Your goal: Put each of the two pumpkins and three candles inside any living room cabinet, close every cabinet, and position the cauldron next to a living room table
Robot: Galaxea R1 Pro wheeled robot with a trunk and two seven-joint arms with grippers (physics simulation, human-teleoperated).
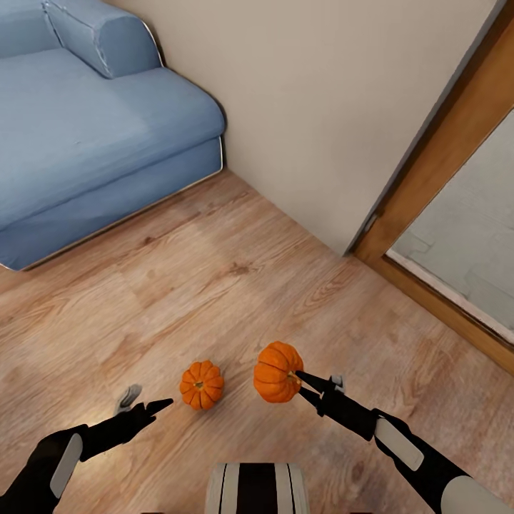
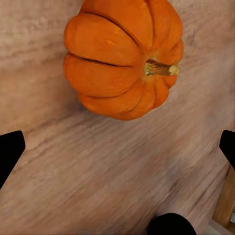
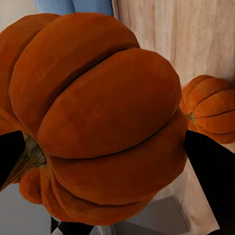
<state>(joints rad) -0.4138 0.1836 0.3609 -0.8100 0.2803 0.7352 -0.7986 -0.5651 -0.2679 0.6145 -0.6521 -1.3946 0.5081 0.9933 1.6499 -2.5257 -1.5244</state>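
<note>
right gripper point(image 1: 298, 377) clamps one pumpkin point(image 1: 278, 371), held off the wood floor point(image 1: 214, 285); left gripper point(image 1: 146, 407) spread wide, empty, just beside second pumpkin point(image 1: 201, 384) on the floor; blue sofa point(image 1: 93, 135) beyond; nothing stowed yet by my read; candles, cabinet closing, cauldron all pending.

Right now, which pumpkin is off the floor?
The held pumpkin, clamped in the right gripper. The other pumpkin sits on the floor by the open left gripper.
</note>
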